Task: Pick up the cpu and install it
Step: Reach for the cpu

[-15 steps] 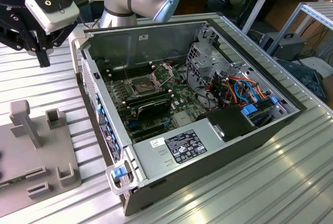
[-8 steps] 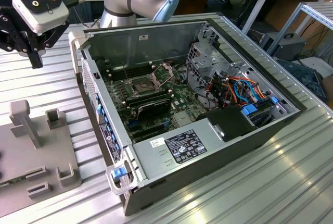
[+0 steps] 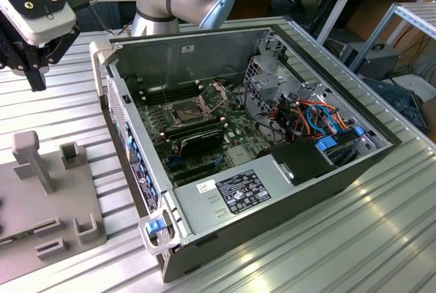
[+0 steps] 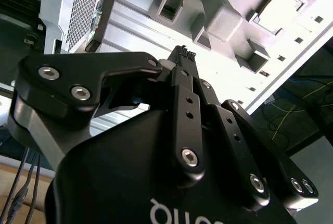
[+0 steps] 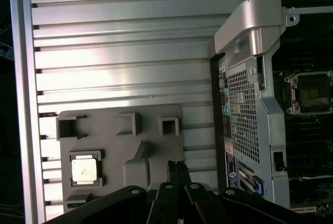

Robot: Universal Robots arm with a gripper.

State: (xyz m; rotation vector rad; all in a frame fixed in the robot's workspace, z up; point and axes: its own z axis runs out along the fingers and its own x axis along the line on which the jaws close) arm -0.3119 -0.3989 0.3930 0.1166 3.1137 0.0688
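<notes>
First wrist view: the cpu [image 5: 84, 170] lies flat in a square recess of the grey holder plate [image 5: 110, 153] — silver top up. The tool [image 5: 177, 168], tips pressed together on nothing, hangs over that plate, apart from the cpu; an open computer case [image 5: 250, 109] stands beside the plate.

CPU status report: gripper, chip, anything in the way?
Gripper shut, empty, clear of the chip. Cpu seated in a pocket of the grey fixture plate, untouched. Nothing lying over it.

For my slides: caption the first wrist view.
Pincer above the grey holder plate, chip resting in its pocket, open computer case beside it.
</notes>
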